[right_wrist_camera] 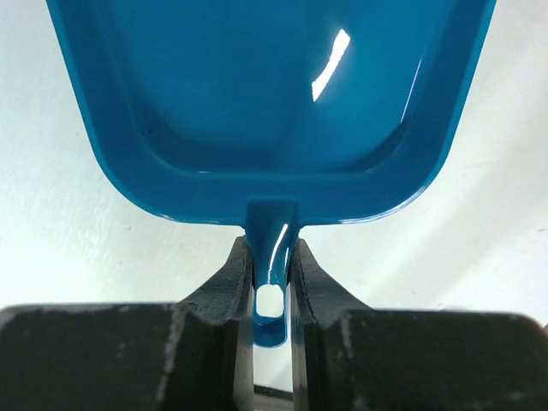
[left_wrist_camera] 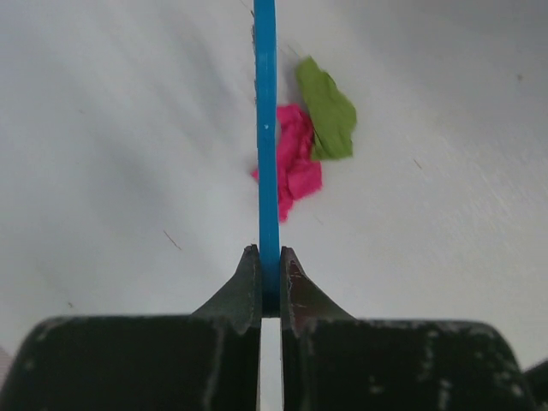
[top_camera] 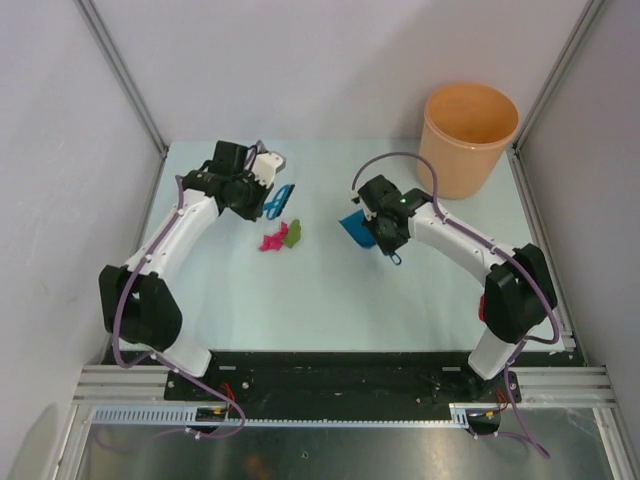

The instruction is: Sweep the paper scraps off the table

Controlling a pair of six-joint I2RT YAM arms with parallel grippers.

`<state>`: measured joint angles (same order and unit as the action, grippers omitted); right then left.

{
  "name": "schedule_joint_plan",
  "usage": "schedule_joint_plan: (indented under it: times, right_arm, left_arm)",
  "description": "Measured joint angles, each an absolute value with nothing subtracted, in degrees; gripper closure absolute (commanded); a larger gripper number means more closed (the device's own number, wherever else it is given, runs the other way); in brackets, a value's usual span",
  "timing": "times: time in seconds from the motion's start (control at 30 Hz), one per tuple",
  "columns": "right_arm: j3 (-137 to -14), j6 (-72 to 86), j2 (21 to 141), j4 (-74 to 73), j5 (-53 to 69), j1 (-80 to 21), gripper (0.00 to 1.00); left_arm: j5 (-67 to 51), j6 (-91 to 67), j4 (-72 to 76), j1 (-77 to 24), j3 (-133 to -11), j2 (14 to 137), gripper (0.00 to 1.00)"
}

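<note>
Two paper scraps lie side by side on the pale green table (top_camera: 330,300): a magenta wad (top_camera: 271,241) and a green wad (top_camera: 292,234). No white or red scraps show. My left gripper (top_camera: 266,199) is shut on a thin blue brush (top_camera: 282,200), just up-left of the wads. In the left wrist view the brush (left_wrist_camera: 266,128) runs edge-on from the gripper (left_wrist_camera: 270,253), with the magenta wad (left_wrist_camera: 295,163) and green wad (left_wrist_camera: 327,111) against its right side. My right gripper (top_camera: 386,236) is shut on the handle of a blue dustpan (top_camera: 356,227), right of the wads. The pan (right_wrist_camera: 274,94) fills the right wrist view above the gripper (right_wrist_camera: 272,247).
An orange bin (top_camera: 468,135) stands at the table's back right corner. Grey walls and metal posts close in the left, back and right sides. The black rail with the arm bases (top_camera: 340,372) runs along the near edge.
</note>
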<state>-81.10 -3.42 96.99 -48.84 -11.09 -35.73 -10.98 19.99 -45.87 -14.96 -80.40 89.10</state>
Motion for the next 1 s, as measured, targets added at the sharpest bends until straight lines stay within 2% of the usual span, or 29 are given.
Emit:
schedule_joint_plan:
  times: [0.27, 0.43, 0.8, 1.0]
  right_arm:
    - [-78.5, 0.6, 98.9, -52.7, -9.5, -42.2, 1.0]
    - [-76.8, 1.5, 102.5, -52.9, -7.9, -44.7, 1.0]
    - [-75.9, 2.6, 103.9, -53.2, -7.0, -47.5, 1.0]
    - [-73.1, 4.4, 103.2, -56.0, -8.0, -51.1, 1.0]
  left_arm:
    - [-5.1, 20.5, -42.7, -18.9, -82.0, 97.4, 1.0]
    - [-6.8, 21.5, -42.4, -20.8, -78.9, 98.6, 1.0]
    - [-21.8, 25.0, -43.9, -26.5, -68.5, 87.1, 1.0]
    - [-19.8, 25.0, -44.9, -25.8, -68.1, 83.4, 1.0]
